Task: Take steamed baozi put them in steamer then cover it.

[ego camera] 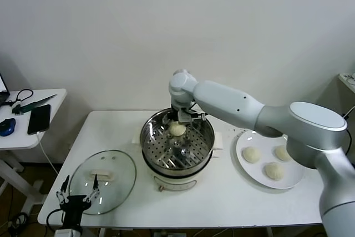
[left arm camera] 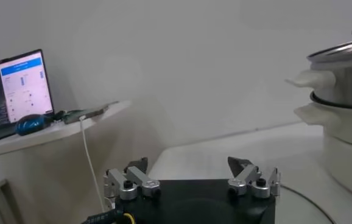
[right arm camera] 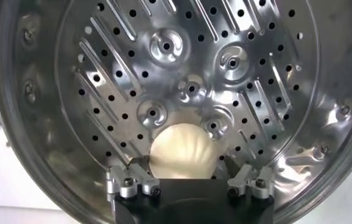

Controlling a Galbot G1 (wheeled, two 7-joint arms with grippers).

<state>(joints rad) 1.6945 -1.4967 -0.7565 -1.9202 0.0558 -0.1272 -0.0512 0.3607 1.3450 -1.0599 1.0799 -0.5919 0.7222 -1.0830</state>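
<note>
My right arm: stretched over the steamer (ego camera: 177, 147), jaws apart around one bun (right arm camera: 181, 152). My left arm: low by the lid (ego camera: 102, 174), jaws apart.

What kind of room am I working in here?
Likely an office or lab staged as a kitchen: a steamer and a plate on a white table, a laptop on a side desk.

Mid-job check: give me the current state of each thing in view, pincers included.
Steamer: uncovered, one baozi inside.
Baozi in steamer: resting on the perforated insert, between the right pincer's spread fingers.
Three baozi: on the white plate, untouched.
Cover: lying flat on the table, off the steamer.
Right pincer: open, inside the steamer.
Left pincer: open, idle near the cover.
</note>
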